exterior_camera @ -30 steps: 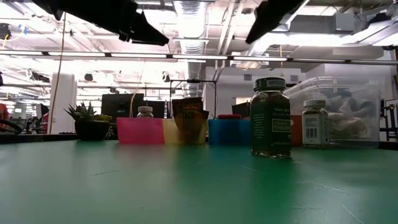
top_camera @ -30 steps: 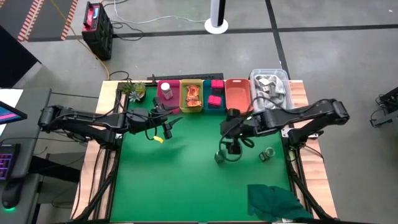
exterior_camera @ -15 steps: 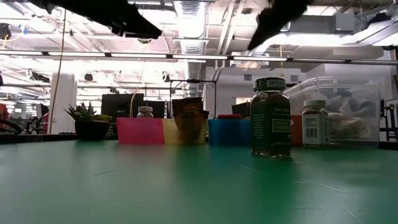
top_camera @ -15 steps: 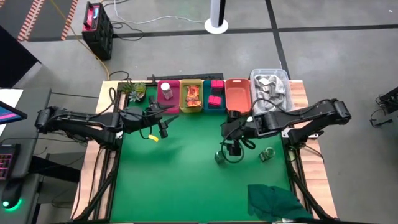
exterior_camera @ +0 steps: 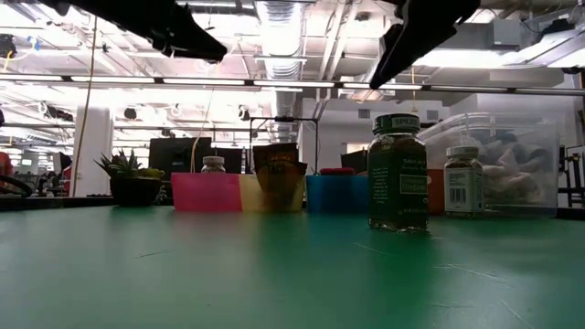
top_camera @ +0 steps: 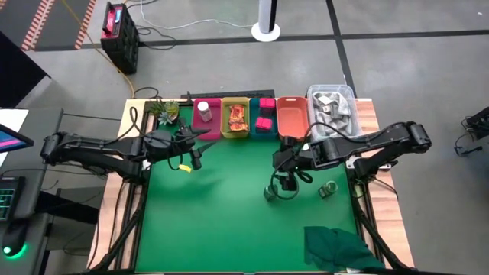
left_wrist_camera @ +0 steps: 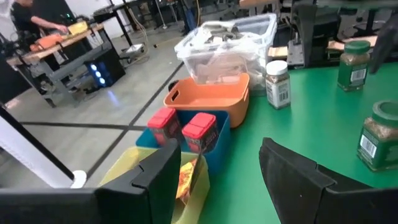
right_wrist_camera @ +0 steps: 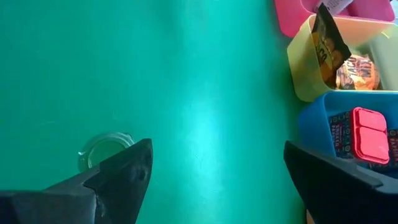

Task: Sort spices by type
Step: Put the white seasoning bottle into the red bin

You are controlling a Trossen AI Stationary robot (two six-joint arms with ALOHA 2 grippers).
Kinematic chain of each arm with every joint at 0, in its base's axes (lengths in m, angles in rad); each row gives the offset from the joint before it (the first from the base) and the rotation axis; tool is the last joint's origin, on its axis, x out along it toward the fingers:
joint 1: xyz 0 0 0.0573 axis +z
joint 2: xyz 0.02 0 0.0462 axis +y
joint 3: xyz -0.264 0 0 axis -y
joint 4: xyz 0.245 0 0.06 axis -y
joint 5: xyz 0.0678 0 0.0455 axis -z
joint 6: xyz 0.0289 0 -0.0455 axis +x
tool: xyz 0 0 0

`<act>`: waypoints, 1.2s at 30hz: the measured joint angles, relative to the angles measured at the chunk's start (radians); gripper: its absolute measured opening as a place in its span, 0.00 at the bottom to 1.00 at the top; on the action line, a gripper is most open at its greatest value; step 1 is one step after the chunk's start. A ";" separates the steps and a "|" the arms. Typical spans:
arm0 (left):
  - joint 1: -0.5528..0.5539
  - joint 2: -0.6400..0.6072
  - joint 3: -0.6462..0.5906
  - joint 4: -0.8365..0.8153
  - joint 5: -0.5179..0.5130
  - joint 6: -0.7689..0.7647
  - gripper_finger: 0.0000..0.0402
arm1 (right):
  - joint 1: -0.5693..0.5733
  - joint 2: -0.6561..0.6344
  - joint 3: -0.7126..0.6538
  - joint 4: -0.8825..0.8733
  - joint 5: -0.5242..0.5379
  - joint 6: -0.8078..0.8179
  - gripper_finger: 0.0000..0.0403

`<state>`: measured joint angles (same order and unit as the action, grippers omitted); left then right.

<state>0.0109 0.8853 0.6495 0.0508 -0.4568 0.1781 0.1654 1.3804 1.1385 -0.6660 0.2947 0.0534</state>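
Note:
Two green-lidded jars stand upright on the green table: one (top_camera: 269, 193) (right_wrist_camera: 106, 150) just beside my right gripper's finger, another (top_camera: 328, 189) (exterior_camera: 398, 174) nearer the right edge. A white-capped jar (exterior_camera: 463, 180) (left_wrist_camera: 277, 84) stands close to the orange bin. Another white-capped jar (top_camera: 205, 111) sits in the pink bin, orange-brown packets (top_camera: 236, 116) in the yellow bin, and pink boxes (left_wrist_camera: 183, 126) in the blue bin. My right gripper (top_camera: 286, 182) (right_wrist_camera: 217, 180) hovers open above the table, touching nothing. My left gripper (top_camera: 192, 153) (left_wrist_camera: 227, 180) hangs open in front of the pink bin.
Four bins line the far edge: pink (top_camera: 205, 121), yellow (top_camera: 223, 121), blue (top_camera: 263, 130) and orange (top_camera: 291, 116). A clear plastic container (top_camera: 332, 103) stands right of them and a small plant (top_camera: 166, 112) left. A dark green cloth (top_camera: 336, 248) lies at the near right corner.
My left gripper has drawn back a little toward the table's left edge, staying open and high. The right arm has shifted only slightly above the jars. No jar has moved.

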 joint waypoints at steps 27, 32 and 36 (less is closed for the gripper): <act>-0.002 -0.017 0.000 -0.011 0.000 -0.024 0.52 | -0.219 -0.001 0.000 -0.466 0.109 -0.061 0.96; -0.002 -0.016 0.000 -0.015 0.000 -0.022 0.52 | -0.195 -0.001 0.000 -0.527 0.108 -0.294 0.94; -0.002 -0.016 0.000 -0.015 0.000 -0.018 0.52 | -0.158 -0.001 0.000 -0.534 0.108 -0.549 0.93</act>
<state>0.0090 0.8688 0.6495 0.0360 -0.4564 0.1596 0.0077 1.3796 1.1389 -1.2002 0.4030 -0.4960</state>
